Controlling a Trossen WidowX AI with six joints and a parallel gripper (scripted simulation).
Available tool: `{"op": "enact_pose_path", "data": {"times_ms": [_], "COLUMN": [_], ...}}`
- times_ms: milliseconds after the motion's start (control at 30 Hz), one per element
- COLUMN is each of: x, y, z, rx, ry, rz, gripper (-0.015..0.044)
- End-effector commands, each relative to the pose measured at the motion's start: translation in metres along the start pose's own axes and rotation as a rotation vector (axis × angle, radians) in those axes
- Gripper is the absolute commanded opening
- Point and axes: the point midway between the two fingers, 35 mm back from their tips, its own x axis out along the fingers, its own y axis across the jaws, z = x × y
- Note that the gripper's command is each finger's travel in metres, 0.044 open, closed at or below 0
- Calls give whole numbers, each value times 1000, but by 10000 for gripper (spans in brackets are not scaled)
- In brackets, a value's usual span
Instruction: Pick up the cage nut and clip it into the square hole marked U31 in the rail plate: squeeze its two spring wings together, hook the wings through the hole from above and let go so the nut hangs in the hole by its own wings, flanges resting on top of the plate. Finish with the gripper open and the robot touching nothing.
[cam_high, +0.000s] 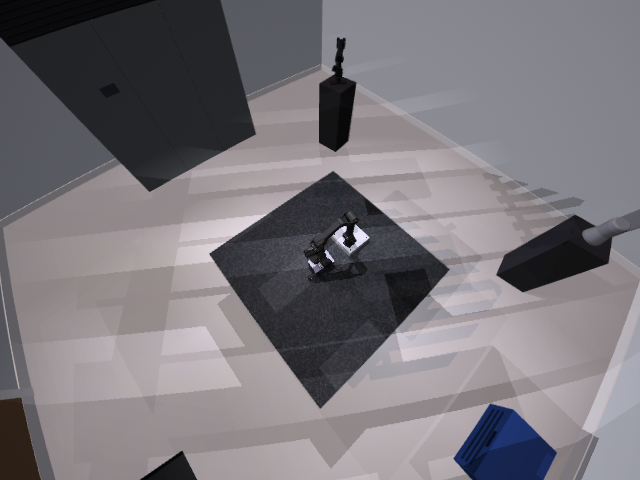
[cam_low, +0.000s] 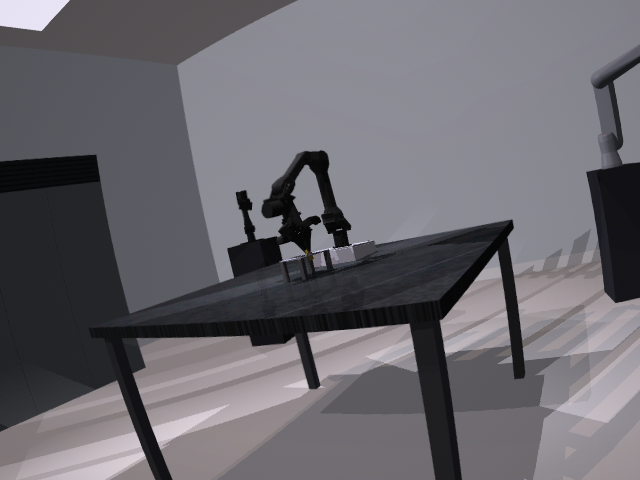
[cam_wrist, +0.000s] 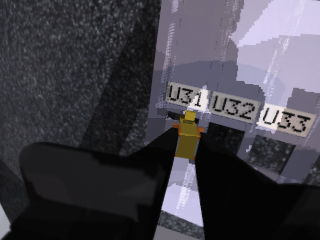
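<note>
1. Yellow cage nut (cam_low: 306, 253) (cam_wrist: 187, 140), one, with small orange parts at its sides; pinched between the gripper's fingers, just below the U31 label in the wrist view. Whether its wings are through the hole cannot be told.

2. Black gripper (cam_low: 307, 250) (cam_wrist: 186, 137), one, pointing down at the plate; jaws closed onto the nut, a finger on either side of it.

3. Black arm (cam_high: 330, 233) (cam_low: 324, 180), one, bent over at the top, reaching from its base to the plate.

4. Pale rail plate (cam_high: 326, 264) (cam_low: 292, 258) (cam_wrist: 195, 50), one, raised on short legs above the table.

5. Labels, three, pale with dark lettering, in a row: U31 (cam_wrist: 186, 96), U32 (cam_wrist: 233, 106), U33 (cam_wrist: 286, 121).

6. Square holes, dark: one below U32 (cam_wrist: 225, 138) and one below U33 (cam_wrist: 271, 153), both in sight; the one at U31 largely hidden by the nut and fingers.

7. White block (cam_high: 358, 248) (cam_low: 363, 250), one, under the foot of the arm, near the plate.

8. Dark table (cam_high: 330, 361) (cam_low: 361, 289), one, speckled top, straight legs, carrying arm, block and plate.

9. Black pedestal (cam_high: 334, 116) (cam_low: 253, 258), one, beyond the table, bearing a second, small black arm (cam_high: 338, 59) (cam_low: 246, 217).

10. Blue box (cam_high: 509, 446), one, slotted, on the floor well apart from the table.
</note>
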Motion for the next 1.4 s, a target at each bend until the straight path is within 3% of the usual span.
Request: {"op": "enact_pose_path", "data": {"times_ms": [0, 1367], "x": [0, 1], "y": [0, 3], "z": [1, 1], "rx": [5, 5], "ry": [-2, -2], "rz": [-13, -92], "gripper": [36, 36]}}
